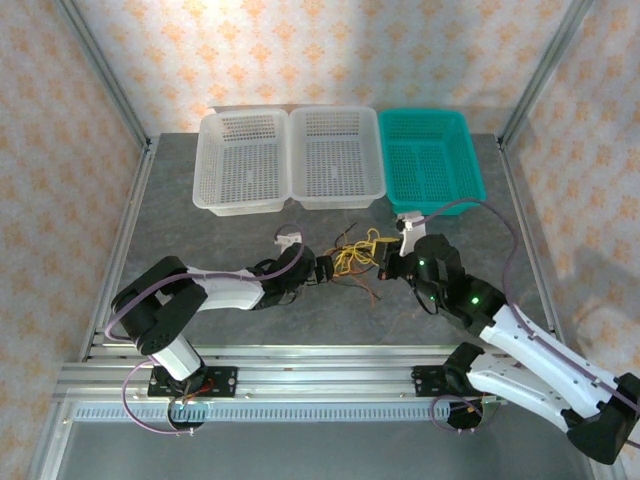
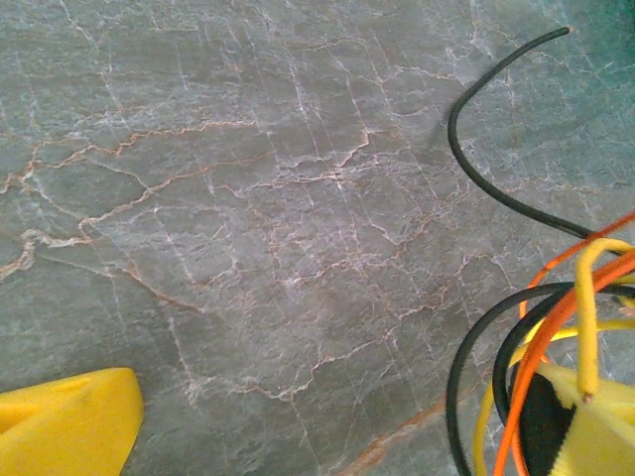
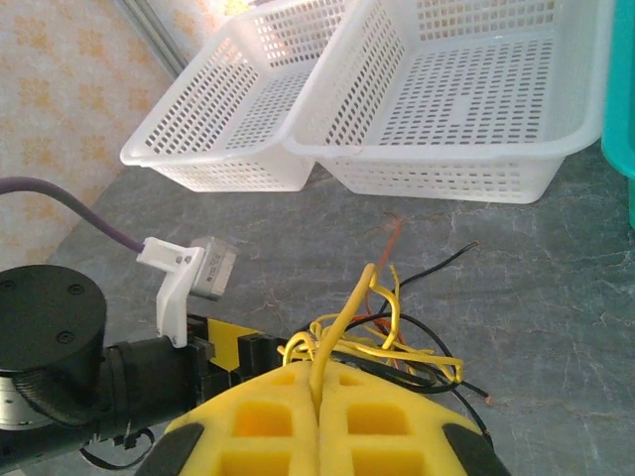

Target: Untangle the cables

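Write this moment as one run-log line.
left end effector: open, at cables | right end effector: shut on yellow cable

Tangled yellow, black, orange cables (image 1: 357, 257), bunched mid-table, strands splaying

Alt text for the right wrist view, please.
The right gripper is shut on a yellow cable rising from a tangle of yellow, black and orange cables on the grey table. The left arm lies at left; two white baskets stand behind.
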Motion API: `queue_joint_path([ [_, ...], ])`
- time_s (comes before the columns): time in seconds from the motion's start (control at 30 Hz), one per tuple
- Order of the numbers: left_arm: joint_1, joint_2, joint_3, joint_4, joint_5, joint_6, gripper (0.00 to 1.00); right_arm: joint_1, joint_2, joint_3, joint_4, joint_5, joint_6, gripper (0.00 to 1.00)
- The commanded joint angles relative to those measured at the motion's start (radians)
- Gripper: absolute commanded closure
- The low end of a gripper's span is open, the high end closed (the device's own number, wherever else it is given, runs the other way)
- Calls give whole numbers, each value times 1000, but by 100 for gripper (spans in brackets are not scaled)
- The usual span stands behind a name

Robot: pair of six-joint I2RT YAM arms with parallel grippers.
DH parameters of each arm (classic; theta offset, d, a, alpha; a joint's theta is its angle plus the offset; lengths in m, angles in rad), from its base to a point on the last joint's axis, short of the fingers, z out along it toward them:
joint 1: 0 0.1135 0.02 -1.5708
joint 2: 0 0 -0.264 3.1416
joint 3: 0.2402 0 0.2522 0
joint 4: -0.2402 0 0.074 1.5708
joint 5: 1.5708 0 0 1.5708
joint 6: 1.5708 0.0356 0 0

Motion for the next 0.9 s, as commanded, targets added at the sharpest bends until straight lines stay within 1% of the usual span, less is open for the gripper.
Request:
queue_joint_path([
  [0.0, 32, -4, -62, -171, -73, -7, 2, -7, 28, 17, 50, 6, 14, 100],
  [0.2, 49, -214, -36, -237, -153, 11, 3, -7, 95, -18, 118, -32, 32, 100],
  [0.33, 83, -330, -47, -277, -175, 20, 4, -7, 142, -49, 231, -57, 16, 100],
  [0.4, 103, -380, -62, -272, -162, 31, 4, -7, 183, -55, 281, -73, -3, 100],
  [0.53, 118, -442, -81, -245, -118, 62, 5, -4, 270, -43, 310, -135, -73, 100],
  [0.67, 119, -457, -90, -200, -54, 92, 4, 1, 288, -93, 304, -107, -123, 100],
  [0.73, 119, -449, -87, -176, -15, 109, 3, 1, 284, -117, 284, -84, -104, 97],
  [0.77, 119, -442, -84, -165, 7, 117, 2, 1, 276, -132, 276, -68, -86, 93],
  [0.83, 118, -423, -77, -136, 53, 133, 1, 1, 256, -162, 263, -45, -50, 80],
  [0.87, 115, -411, -74, -120, 75, 139, 1, 1, 240, -179, 260, -36, -32, 70],
])
